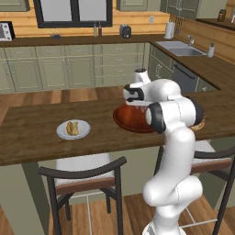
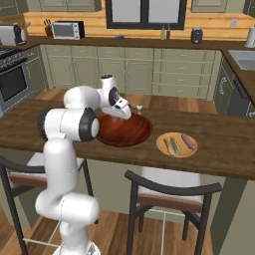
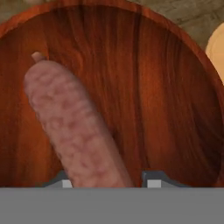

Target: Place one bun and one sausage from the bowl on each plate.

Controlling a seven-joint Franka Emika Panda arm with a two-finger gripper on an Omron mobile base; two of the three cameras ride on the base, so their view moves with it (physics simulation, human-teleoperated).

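Observation:
The sausage (image 3: 70, 127), pink and mottled, lies in the dark reddish-brown bowl (image 3: 153, 87) and runs down between my fingertips. My gripper (image 3: 107, 181) is shut on its near end. From the base views, the hand reaches down into the bowl (image 1: 131, 123) (image 2: 132, 133) at the middle of the wooden counter, with my gripper (image 2: 124, 115) low over it. The pale grey plate (image 1: 62, 131) to the left carries a bun (image 1: 72, 127). The tan-orange plate (image 2: 177, 154) to the right holds a sausage (image 2: 188, 141) and a pale long bun (image 2: 172, 145).
Two dark-framed stools (image 1: 85, 176) (image 2: 172, 191) stand against the near edge of the counter (image 2: 224, 149). Behind the counter run green cabinets, with a sink (image 1: 181, 48) at the back right.

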